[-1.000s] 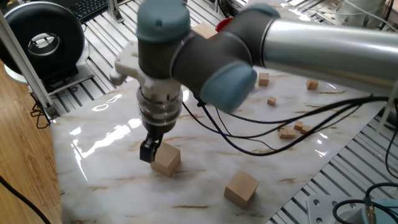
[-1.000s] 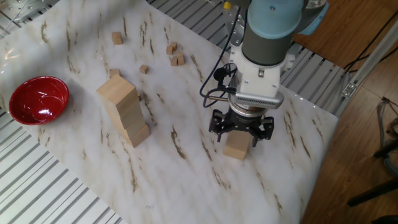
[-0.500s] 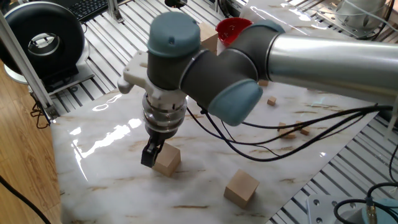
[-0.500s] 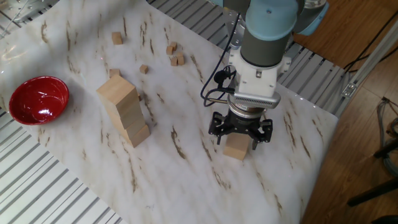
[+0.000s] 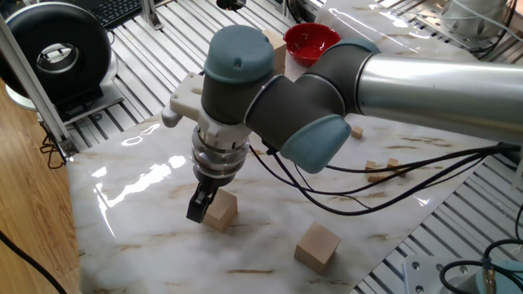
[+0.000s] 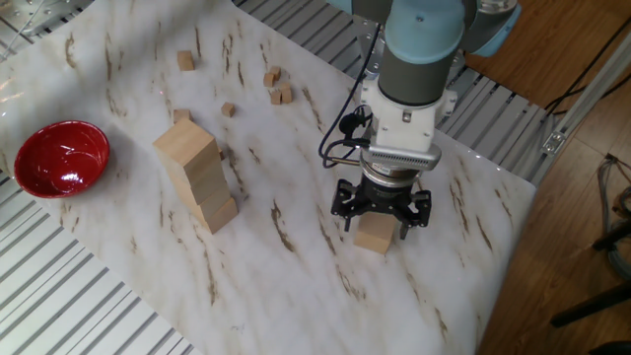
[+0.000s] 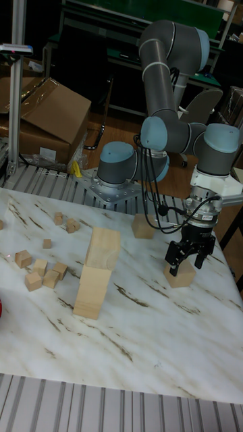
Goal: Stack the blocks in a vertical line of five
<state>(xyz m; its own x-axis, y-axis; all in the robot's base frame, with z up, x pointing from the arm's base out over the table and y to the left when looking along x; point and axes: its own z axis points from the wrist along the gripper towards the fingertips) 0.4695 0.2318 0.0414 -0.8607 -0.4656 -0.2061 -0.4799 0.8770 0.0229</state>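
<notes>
Little had shifted: only our arm's upper joints swung slightly while the gripper [image 6: 381,210] stayed low, jaws straddling a block [image 6: 375,235] on the desk [image 6: 296,286]. We judged it squared for lifting toward the stack [image 6: 197,177] at nine o'clock, though the jaws had not clenched.

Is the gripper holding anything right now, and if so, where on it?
The gripper straddles a block that sits on the table, with fingers at its opposite side faces near the top. They are not clamped on it.

Gripper [image 7: 187,262] straddles block [image 7: 181,275] on table [image 7: 135,337]; stack of blocks [image 7: 95,282] to left, tiny cubes [image 7: 40,273] nearby.
</notes>
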